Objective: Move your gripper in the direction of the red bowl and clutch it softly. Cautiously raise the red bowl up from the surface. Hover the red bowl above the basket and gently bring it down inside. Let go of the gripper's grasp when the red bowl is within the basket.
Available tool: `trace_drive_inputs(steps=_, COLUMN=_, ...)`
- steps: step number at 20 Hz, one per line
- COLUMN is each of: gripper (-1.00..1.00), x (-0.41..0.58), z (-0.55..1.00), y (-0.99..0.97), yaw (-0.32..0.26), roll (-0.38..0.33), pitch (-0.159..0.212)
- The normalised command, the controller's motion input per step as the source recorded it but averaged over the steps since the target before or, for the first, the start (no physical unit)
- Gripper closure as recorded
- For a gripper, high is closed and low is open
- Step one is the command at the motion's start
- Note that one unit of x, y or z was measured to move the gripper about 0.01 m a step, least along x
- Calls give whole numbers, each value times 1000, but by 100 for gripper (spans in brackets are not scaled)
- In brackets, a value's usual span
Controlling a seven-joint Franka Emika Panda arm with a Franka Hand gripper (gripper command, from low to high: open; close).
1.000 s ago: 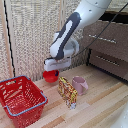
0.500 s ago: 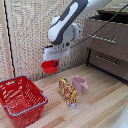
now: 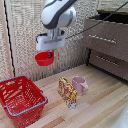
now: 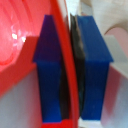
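The red bowl [image 3: 44,58] hangs in the air, well above the wooden surface, held by its rim. My gripper [image 3: 50,50] is shut on that rim, at the end of the white-and-grey arm. In the wrist view the bowl's red rim [image 4: 64,60] runs between the two blue fingers [image 4: 49,70], which press on it from both sides. The basket [image 3: 21,100], red mesh with a blue-grey rim, stands on the surface at the exterior view's left, below the bowl and further left.
A pink cup [image 3: 79,84] and a patterned box [image 3: 67,92] stand on the wooden surface to the exterior view's right of the basket. A dark wooden drawer unit [image 3: 108,42] fills the right. A woven screen stands behind.
The arm has lifted the red bowl higher and carried it toward the exterior view's left, closer to the basket. The gripper stayed shut on the rim throughout.
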Motion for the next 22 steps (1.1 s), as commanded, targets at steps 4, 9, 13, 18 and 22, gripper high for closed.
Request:
trace_drive_inputs(steps=4, gripper=100, x=-8, z=184, y=808, yaw=19, roll=72, pitch=-39)
trace_drive_inputs(steps=9, gripper=100, x=0, z=-26, y=859, yaw=20, roll=59, pitch=-88)
trace_drive_inputs(steps=13, gripper=100, x=1, z=-216, y=916, yaw=25, roll=12, pitch=-58)
trace_drive_inputs(steps=18, gripper=100, x=39, z=-583, y=653, yaw=43, roll=-61, pitch=-5)
trace_drive_inputs(steps=22, gripper=100, x=-26, z=-622, y=131, yaw=37, roll=-126, pitch=21)
